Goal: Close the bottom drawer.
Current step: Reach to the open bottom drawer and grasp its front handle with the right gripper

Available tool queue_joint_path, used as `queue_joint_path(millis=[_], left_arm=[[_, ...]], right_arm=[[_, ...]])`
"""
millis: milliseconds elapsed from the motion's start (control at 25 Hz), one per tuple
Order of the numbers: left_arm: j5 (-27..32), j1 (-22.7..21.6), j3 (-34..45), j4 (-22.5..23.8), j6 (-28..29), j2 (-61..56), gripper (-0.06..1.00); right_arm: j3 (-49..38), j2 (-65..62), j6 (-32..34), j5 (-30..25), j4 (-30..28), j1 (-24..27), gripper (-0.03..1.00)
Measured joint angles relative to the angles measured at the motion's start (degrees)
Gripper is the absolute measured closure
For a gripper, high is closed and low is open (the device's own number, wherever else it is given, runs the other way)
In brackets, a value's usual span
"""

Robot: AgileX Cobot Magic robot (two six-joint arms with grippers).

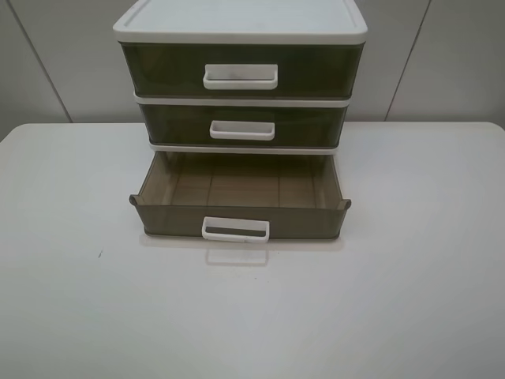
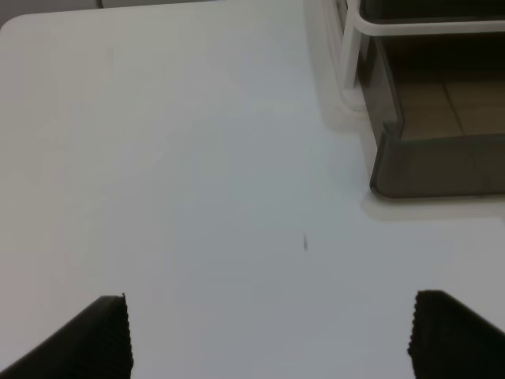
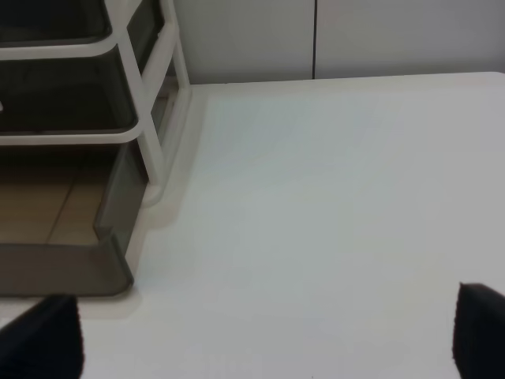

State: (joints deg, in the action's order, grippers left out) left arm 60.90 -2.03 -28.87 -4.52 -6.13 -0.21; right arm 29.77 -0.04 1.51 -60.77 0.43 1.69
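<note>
The bottom drawer (image 1: 241,217) is olive-brown translucent plastic with a white loop handle (image 1: 236,230). It stands pulled out and empty at the foot of a white-framed three-drawer unit (image 1: 241,24). The two upper drawers are shut. Neither arm shows in the high view. In the left wrist view my left gripper (image 2: 272,335) is open over bare table, with the drawer's corner (image 2: 438,162) ahead of it. In the right wrist view my right gripper (image 3: 268,339) is open, with the drawer's other corner (image 3: 67,264) just beyond one fingertip (image 3: 43,335).
The unit stands at the back middle of a white table (image 1: 410,300). A grey panelled wall (image 1: 55,55) rises behind it. A small dark speck (image 1: 100,254) marks the tabletop at the left.
</note>
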Motion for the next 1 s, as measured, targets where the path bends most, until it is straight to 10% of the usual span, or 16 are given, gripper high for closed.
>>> queue_joint_path(millis=[1000], left_arm=[[0.0,0.0,0.0,0.0,0.0,0.0,0.23]], right_arm=[[0.0,0.0,0.0,0.0,0.0,0.0,0.15]])
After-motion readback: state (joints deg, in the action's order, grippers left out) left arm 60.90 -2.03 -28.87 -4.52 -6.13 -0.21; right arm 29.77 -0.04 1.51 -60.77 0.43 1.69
